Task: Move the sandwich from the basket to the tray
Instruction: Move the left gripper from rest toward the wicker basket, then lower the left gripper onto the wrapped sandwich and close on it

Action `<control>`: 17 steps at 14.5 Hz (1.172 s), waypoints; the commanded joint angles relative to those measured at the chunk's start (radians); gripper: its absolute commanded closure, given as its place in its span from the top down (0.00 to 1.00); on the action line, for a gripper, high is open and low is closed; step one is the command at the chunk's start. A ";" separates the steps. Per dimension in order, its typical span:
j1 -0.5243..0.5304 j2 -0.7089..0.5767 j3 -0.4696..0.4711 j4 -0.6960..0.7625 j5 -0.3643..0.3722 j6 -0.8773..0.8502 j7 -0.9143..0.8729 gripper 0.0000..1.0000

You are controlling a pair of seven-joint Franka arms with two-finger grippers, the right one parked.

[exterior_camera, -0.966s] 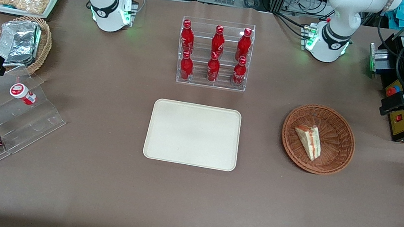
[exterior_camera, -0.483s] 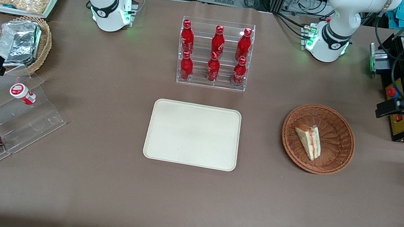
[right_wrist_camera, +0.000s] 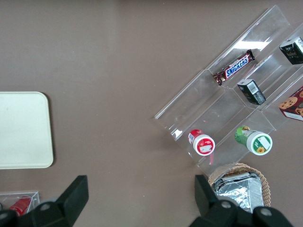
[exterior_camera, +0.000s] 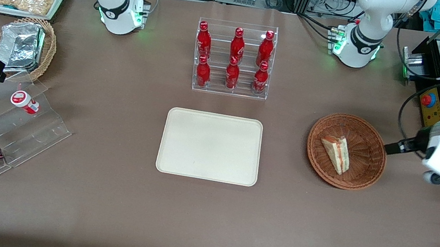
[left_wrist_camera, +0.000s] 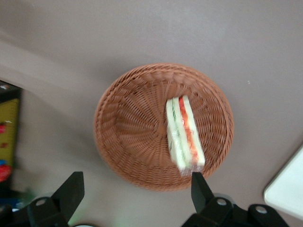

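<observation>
Our gripper (left_wrist_camera: 135,191) has swung in toward the basket (left_wrist_camera: 118,137); jaws wide open, empty, sandwich (left_wrist_camera: 183,135) just ahead, not yet grabbed.

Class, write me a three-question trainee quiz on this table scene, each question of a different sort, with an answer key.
1. True or false: the sandwich lies in the basket.
2. How many red bottles stand in the clear rack?
3. The gripper is: A) shut on the sandwich, B) open above the basket, C) resting on the tray.

Key: 1 true; 2 six; 3 B.
</observation>
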 commanded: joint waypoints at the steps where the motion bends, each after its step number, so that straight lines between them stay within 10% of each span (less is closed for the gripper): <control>1: -0.008 -0.032 -0.015 -0.188 -0.044 0.227 -0.194 1.00; 17: -0.151 0.135 -0.013 -0.332 -0.047 0.492 -0.340 1.00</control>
